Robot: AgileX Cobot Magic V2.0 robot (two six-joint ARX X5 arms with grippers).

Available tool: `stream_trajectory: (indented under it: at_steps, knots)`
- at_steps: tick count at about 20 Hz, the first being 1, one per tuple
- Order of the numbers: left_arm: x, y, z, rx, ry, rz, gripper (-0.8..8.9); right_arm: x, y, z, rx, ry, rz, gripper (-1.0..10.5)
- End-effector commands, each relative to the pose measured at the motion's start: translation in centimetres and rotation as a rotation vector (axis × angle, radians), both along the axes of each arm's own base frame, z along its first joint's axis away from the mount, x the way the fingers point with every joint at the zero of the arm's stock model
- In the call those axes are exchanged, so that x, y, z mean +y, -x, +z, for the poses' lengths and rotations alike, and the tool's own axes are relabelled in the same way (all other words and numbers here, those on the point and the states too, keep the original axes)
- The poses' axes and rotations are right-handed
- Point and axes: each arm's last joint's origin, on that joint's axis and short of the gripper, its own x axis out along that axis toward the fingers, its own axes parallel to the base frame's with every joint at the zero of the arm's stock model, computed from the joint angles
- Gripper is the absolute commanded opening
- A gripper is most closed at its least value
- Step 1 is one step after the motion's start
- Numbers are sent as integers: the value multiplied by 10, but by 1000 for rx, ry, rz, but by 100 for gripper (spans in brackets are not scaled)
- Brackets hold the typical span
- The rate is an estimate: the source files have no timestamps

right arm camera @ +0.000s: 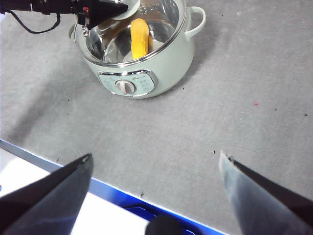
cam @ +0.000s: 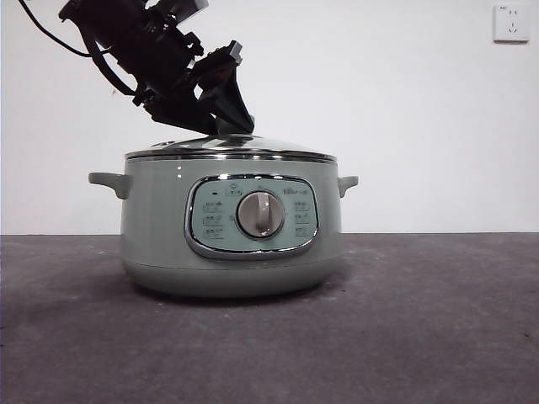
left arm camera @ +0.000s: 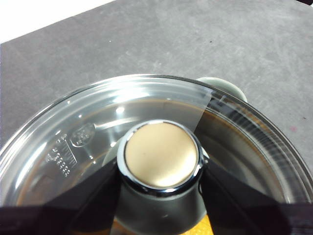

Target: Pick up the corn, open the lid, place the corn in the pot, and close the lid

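The sage-green pot (cam: 160,219) stands in the middle of the table, its dial facing the front view. The glass lid (cam: 253,145) rests on its rim. My left gripper (cam: 221,126) comes down from the upper left and is shut on the lid's knob (left arm camera: 160,155), one jaw on each side. The corn (right arm camera: 139,36) lies inside the pot (right arm camera: 166,63) and shows through the glass. My right gripper (right arm camera: 155,156) is open and empty, high above the table's near edge, away from the pot.
The pot stands on a dark grey mat (cam: 438,320). The table's blue front edge (right arm camera: 122,196) shows under the right gripper. A wall socket (cam: 511,23) is at the back right.
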Motion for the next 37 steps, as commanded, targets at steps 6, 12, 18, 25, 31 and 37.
stream_trajectory:
  at_steps: [6, 12, 18, 25, 31, 37]
  knots:
    - [2, 2, 0, 45, 1, 11, 449, -1, 0, -4, 14, 29, -6, 437]
    - [6, 11, 27, 57, -4, 8, 449, -1, 0, -4, 11, 34, -2, 437]
    - [27, 64, 84, 175, 29, -110, 439, -1, 0, -4, -10, 65, 30, 437]
    - [67, 160, 136, 251, 103, -254, 439, 0, 2, -5, -37, 125, 169, 437]
    - [91, 210, 147, 257, 115, -273, 440, 2, 4, -5, -25, 128, 286, 437]
    - [95, 217, 145, 295, 103, -269, 439, 2, 4, -5, -25, 127, 286, 437]
